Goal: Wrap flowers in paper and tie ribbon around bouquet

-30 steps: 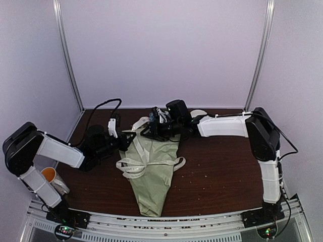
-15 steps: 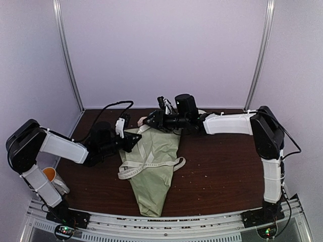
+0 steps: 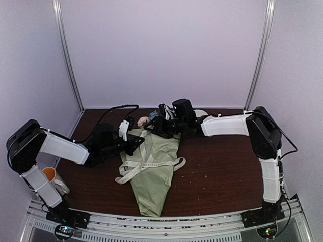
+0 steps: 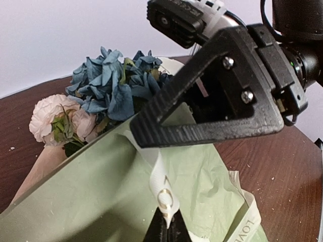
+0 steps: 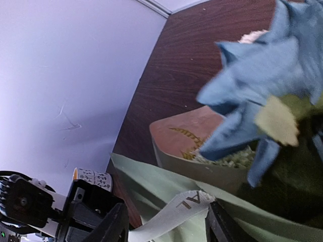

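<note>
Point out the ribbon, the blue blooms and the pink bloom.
ribbon (image 4: 159, 177), left wrist view, middle of the upright cream strip.
blue blooms (image 4: 108, 85), left wrist view, centre of the petals.
pink bloom (image 4: 46, 113), left wrist view, its rounded head.

Both claws crowd the wide end of the bouquet (image 3: 154, 176) at the far middle of the surface (image 3: 227, 166): the left claw (image 4: 164, 229) is pinched on the ribbon (image 3: 132, 170), and the right claw (image 5: 164, 222) has its jaws apart around the same strip, just beside the flowers (image 4: 108, 83). Loose ribbon spills off both sides of the paper cone, and a black cable (image 3: 113, 107) arches over the left arm (image 3: 60, 148). Bare surface lies open right of the bouquet, while a cup (image 3: 50, 175) stands at the near left corner.
</note>
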You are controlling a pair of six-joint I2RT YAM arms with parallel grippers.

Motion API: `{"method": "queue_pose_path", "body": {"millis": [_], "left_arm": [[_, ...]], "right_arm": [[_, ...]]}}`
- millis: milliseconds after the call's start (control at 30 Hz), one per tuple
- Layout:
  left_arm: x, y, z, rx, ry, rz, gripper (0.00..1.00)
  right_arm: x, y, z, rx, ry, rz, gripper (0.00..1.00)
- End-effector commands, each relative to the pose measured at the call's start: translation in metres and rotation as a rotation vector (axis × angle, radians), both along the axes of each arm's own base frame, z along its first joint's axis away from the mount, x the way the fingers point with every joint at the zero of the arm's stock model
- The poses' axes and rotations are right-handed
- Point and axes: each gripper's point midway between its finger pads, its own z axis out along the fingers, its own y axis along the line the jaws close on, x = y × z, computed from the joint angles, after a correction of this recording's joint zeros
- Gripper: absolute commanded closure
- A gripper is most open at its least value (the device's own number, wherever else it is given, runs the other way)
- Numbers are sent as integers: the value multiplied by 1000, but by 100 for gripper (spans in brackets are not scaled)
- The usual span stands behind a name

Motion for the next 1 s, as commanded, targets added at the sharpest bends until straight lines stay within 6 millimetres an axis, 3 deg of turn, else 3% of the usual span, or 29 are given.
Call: {"method": "queue_pose_path", "body": {"millis": [0, 200, 333, 567, 833, 900, 967], "left_arm": [[3, -3, 16, -20, -59, -3, 100], [2, -6, 11, 4, -50, -22, 100], [3, -5, 11, 10, -50, -15, 100], [6, -6, 12, 14, -48, -10, 100], [9, -8, 6, 26, -31, -5, 100], [9, -8, 4, 28, -28, -6, 100], [10, -8, 3, 31, -27, -5, 100]], "right_arm": [[-3, -18, 10, 0, 43, -80, 43], [-10, 2, 19, 90, 63, -1, 38], [-15, 12, 21, 136, 96, 48, 43], [-30, 13, 23, 151, 115, 98, 46], [-58, 4, 15, 139, 158, 139, 61], [-61, 1, 13, 132, 159, 144, 71], [-64, 1, 14, 140, 160, 158, 87]]}}
